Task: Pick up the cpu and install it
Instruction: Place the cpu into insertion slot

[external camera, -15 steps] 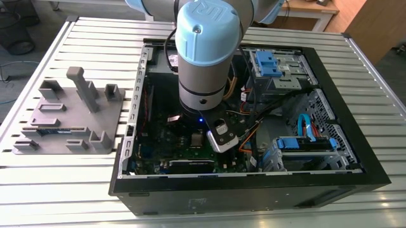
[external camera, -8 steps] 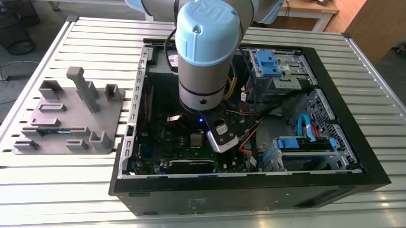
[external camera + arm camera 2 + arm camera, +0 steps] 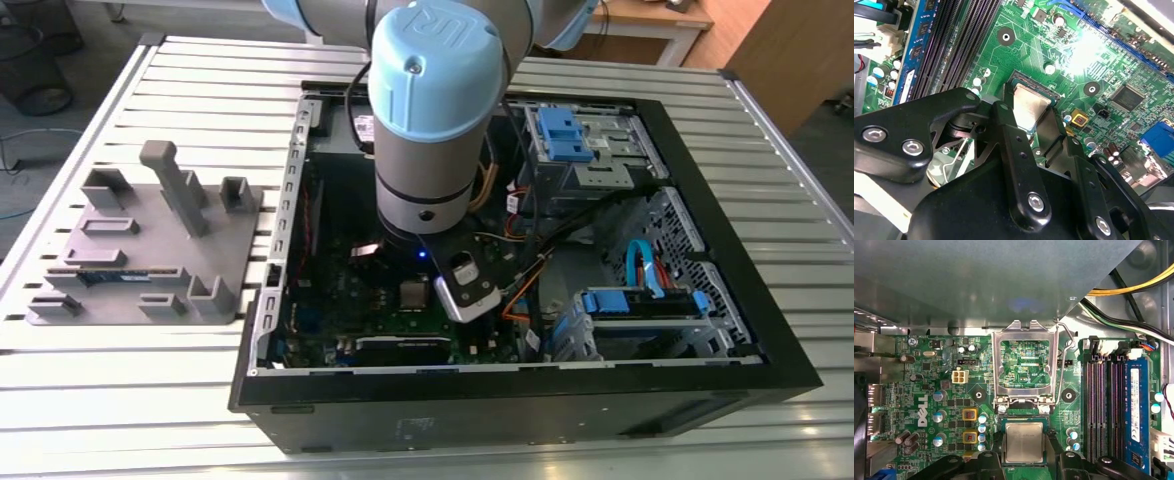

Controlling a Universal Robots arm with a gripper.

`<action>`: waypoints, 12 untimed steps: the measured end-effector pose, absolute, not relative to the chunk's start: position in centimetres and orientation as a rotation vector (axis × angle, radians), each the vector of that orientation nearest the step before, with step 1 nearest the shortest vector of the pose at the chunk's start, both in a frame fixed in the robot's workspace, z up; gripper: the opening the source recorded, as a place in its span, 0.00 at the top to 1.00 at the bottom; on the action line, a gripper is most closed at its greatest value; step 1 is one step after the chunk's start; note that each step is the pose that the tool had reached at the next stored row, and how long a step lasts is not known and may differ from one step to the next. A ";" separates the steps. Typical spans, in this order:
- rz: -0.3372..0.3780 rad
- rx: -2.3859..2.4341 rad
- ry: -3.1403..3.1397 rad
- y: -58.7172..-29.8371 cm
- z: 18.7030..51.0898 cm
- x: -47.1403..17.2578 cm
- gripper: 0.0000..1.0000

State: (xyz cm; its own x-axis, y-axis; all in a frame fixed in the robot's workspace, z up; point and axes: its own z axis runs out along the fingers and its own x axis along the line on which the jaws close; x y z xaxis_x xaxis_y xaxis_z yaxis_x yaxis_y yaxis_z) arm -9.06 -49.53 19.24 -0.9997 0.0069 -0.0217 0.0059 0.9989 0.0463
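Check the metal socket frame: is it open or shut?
Open. The frame is flipped back, and the chip lies uncovered beside it.

The tabletop (image 3: 134,400) is a slotted aluminium profile surface with parallel grooves running between the edges at the exterior view's left and right. Two items rest directly on it. An open black computer case (image 3: 534,410) lies on its side across the middle, reaching close to the right edge. A grey moulded parts fixture (image 3: 147,250) lies flat just beside the case, near the left edge.
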 end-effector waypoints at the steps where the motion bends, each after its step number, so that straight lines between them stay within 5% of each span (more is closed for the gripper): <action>1: 0.072 0.010 3.119 -49.5 19.2 -9.1 0.54; 12: 0.072 0.010 3.119 -49.5 19.1 -9.1 0.54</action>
State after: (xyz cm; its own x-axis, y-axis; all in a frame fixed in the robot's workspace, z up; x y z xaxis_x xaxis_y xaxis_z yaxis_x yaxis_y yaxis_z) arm -9.07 -49.53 19.15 -0.9997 0.0069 -0.0216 0.0059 0.9989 0.0463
